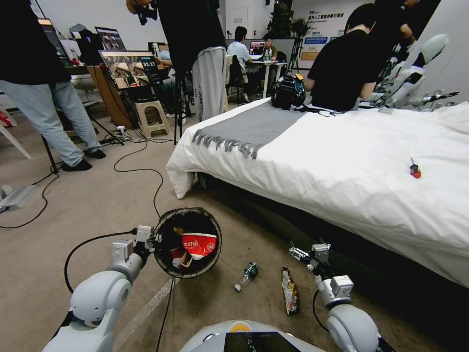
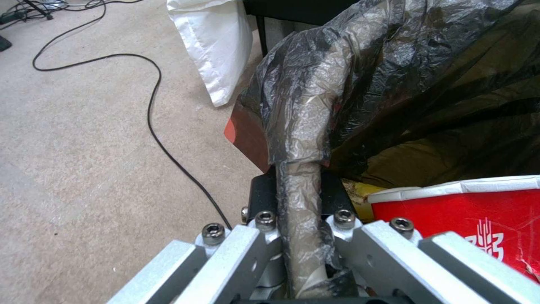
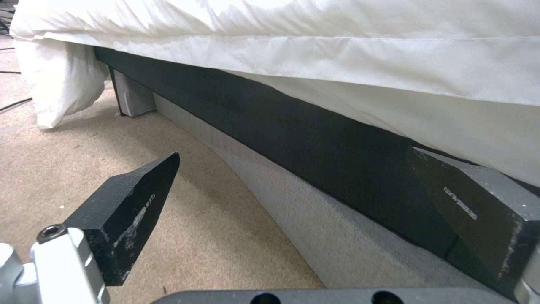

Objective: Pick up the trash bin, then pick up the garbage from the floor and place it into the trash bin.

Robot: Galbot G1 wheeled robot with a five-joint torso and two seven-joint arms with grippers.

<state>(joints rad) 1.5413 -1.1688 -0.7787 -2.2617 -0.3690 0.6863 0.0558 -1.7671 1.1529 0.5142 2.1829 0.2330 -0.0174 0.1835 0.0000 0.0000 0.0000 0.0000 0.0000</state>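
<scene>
- Left gripper (image 1: 155,240): I have its fingers clamped on the left rim of the trash bin (image 1: 187,242), pinching the black bag (image 2: 427,84) folded over that rim; in the left wrist view the bag-wrapped rim (image 2: 301,169) runs straight between the two fingers.
- Trash bin: I see it at the end of my left arm, mouth tilted toward the head camera, near the corner of the bed (image 1: 342,161). Whether its base touches the floor (image 1: 88,205) I cannot tell.
- Bin contents: a red-and-white paper cup (image 1: 199,244) lies inside, with something yellow (image 2: 360,191) beside it.
- Garbage on the floor: a clear plastic bottle (image 1: 246,275) with a green label lies on its side just right of the bin; a snack wrapper (image 1: 289,290) lies flat beside the bottle, between it and my right arm.
- Right gripper (image 1: 299,253): I hold it low beside the bed, fingers (image 3: 132,211) spread wide and holding nothing, facing the dark bed frame (image 3: 315,143) under the white sheet (image 3: 337,55).
- A black cable (image 1: 141,171) runs across the carpet behind the bin.
</scene>
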